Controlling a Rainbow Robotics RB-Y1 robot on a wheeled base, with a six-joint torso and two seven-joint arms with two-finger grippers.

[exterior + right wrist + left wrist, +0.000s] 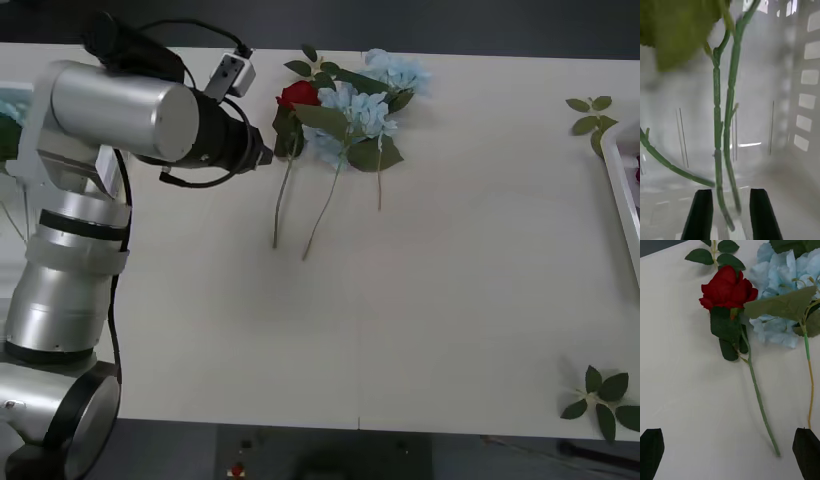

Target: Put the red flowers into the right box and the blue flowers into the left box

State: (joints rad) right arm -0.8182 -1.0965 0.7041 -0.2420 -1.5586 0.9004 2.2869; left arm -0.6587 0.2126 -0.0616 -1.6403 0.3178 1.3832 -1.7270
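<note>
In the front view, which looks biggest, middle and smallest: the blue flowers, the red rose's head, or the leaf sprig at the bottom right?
1. The blue flowers, the widest clump.
2. The leaf sprig.
3. The red rose's head, about half as wide as the sprig.

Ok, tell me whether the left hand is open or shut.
Open. In the left wrist view its two black fingers sit at opposite corners, with bare table between them and the red rose lying ahead, not gripped.

A robot test bench in a lab-like room is suggested: a plain white table [420,320] is laid out with artificial flowers [350,110] and loose leaf sprigs [600,395] as props, a silver robot arm [110,130] is mounted over it, and dark flooring is seen beyond its edges.
</note>
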